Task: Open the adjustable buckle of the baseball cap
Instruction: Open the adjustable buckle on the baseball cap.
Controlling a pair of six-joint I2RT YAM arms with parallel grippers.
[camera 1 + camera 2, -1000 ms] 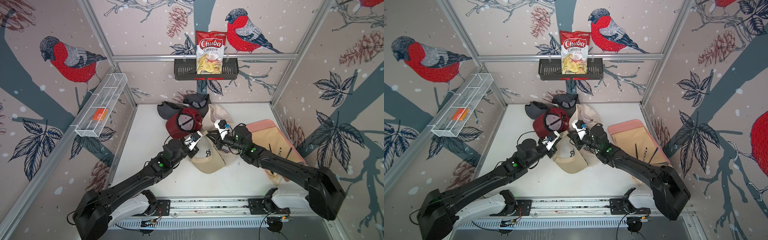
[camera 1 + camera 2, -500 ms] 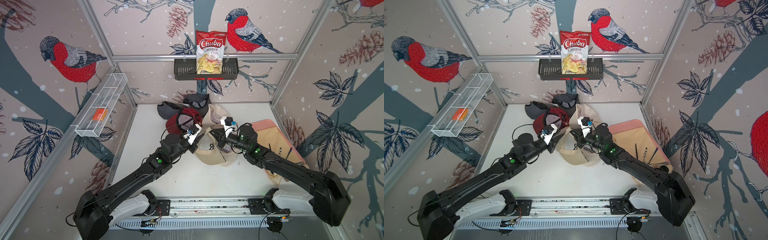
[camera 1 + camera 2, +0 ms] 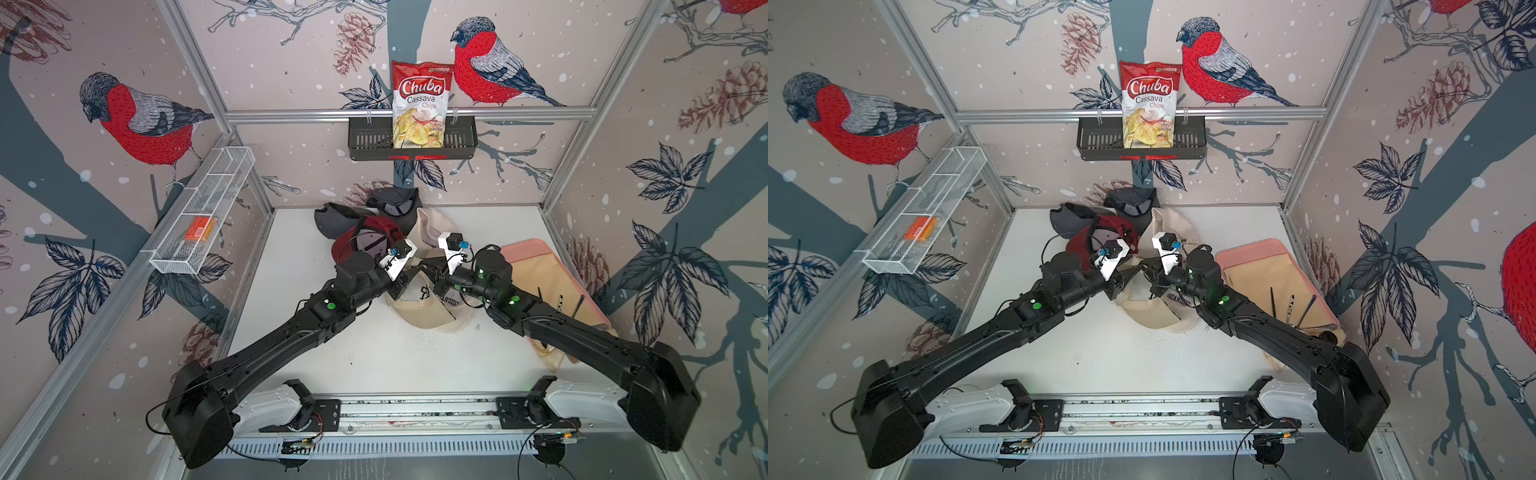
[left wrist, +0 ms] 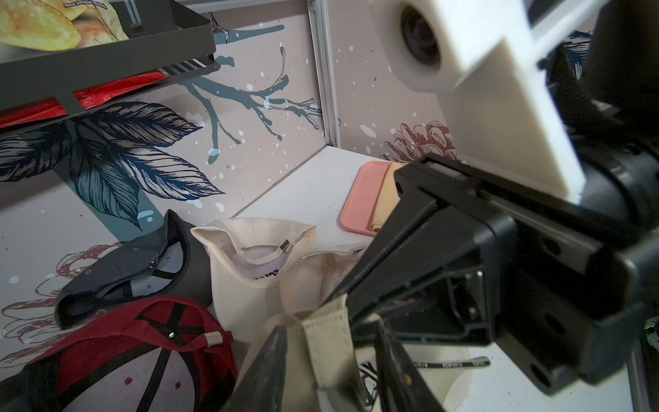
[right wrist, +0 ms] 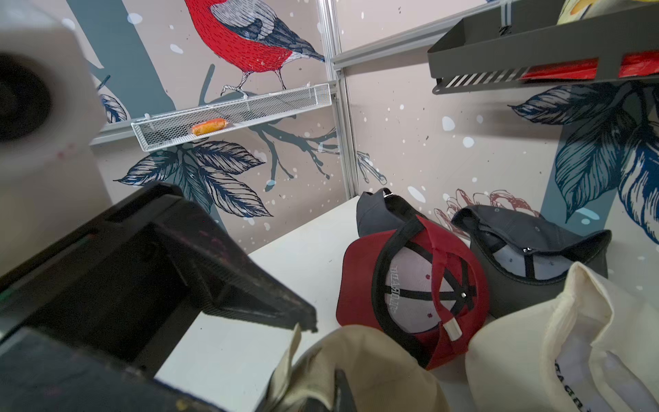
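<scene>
The beige baseball cap (image 3: 428, 311) (image 3: 1158, 311) lies upside down at the table's middle, its back edge lifted between my two grippers. My left gripper (image 3: 409, 276) (image 4: 331, 374) is open. The cap's beige strap (image 4: 326, 346) hangs loose between its spread fingers (image 4: 271, 360). My right gripper (image 3: 428, 266) (image 5: 313, 396) faces it, tip to tip, and is shut on the cap's back band (image 5: 356, 356). The buckle itself I cannot make out.
Just behind the grippers lie a red cap (image 3: 365, 241), two dark grey caps (image 3: 395, 201) and a cream cap (image 3: 432, 226). A pink tray (image 3: 536, 257) with cloth and tools stands at the right. A black wall shelf (image 3: 370, 141) and a wire basket (image 3: 203, 212) hang above.
My left gripper, shut a second ago, has spread its jaws and let the strap go. The right gripper stays shut on the cap and has barely moved.
</scene>
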